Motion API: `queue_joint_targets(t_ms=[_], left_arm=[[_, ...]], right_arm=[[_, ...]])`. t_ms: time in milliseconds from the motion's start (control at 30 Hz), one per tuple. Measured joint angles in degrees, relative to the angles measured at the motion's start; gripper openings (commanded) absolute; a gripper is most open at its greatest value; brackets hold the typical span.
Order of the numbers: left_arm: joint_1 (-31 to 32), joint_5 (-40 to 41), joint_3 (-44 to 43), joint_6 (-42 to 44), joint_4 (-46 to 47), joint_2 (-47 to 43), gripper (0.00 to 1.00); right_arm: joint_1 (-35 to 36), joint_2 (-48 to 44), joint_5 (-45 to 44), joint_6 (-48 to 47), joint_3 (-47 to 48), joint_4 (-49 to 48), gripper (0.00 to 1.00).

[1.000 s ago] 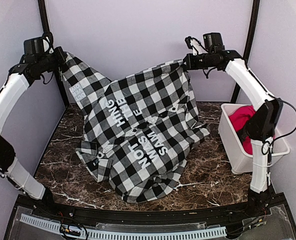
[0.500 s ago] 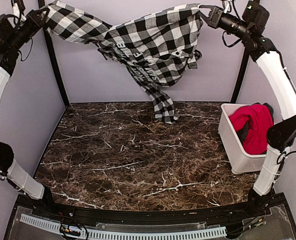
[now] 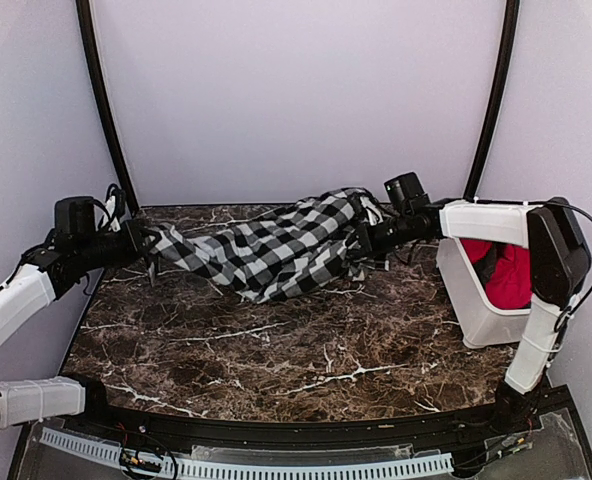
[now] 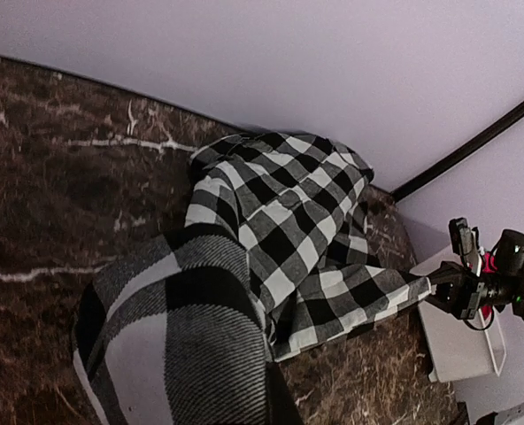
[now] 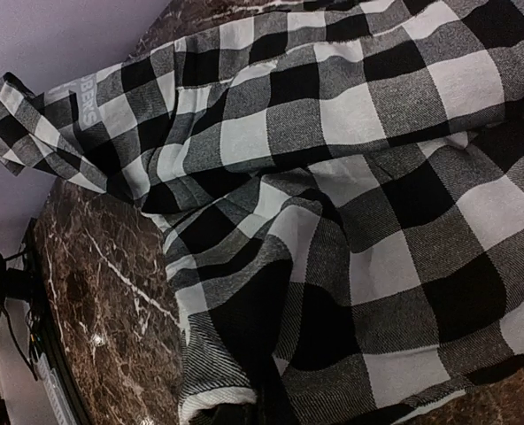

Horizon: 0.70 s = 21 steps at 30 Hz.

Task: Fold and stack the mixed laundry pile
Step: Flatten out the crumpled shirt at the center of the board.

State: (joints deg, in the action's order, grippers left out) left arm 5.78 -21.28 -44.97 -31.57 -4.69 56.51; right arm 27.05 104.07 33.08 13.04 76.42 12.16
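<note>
The tips of the left fingers (image 3: 148,250) and the right fingers (image 3: 360,240) are buried in cloth, so they are hard to see. In both wrist views the shirt (image 3: 266,250) hides the fingers. Each pair is pressed together on one end of the shirt, pinching it. Some white letters (image 5: 85,88) sit on a grey strip, but they are too bent to read. The red cloth (image 3: 511,275) is partly hidden by the right arm (image 3: 486,220) and by the wall of the bin (image 3: 466,300).

The shirt has big black, white and grey squares. It is bunched and twisted into a long, loose bundle. It hangs between the two pairs of fingers, low over the back of the desk (image 3: 276,350), and it sags in the middle. I cannot tell if the lowest fold touches the desk. The red cloth is plain and bright. It lies crumpled in the white bin at the right side of the desk.

The desk top is dark brown, like stone, with thin white lines. The walls (image 3: 296,100) are pale purple-grey. Black poles (image 3: 102,100) stand in the back corners.
</note>
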Motion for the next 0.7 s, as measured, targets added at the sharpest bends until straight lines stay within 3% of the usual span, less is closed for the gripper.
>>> queue_joint_targets(t_ms=[267, 467, 600, 700], left_arm=[[5.84, 5.64, 5.03, -1.27, -15.78, -11.43, 0.0], [14.49, 9.97, 3.89, -3.67, -25.29, -11.98, 0.0], [22.69, 13.86, 0.7, -5.31, -31.45, -7.39, 0.11], [30.58, 16.79, -2.71, -6.56, -36.17, -2.36, 0.25]], right_arm=[[3.65, -5.84, -4.24, -2.8, -7.37, 4.9, 0.0], [3.93, -11.98, -7.04, -2.43, -14.58, 7.91, 0.0], [4.11, -17.11, -9.46, -1.86, -18.08, 13.4, 0.0], [4.31, -20.17, -10.45, -1.09, -18.4, 17.46, 0.03]])
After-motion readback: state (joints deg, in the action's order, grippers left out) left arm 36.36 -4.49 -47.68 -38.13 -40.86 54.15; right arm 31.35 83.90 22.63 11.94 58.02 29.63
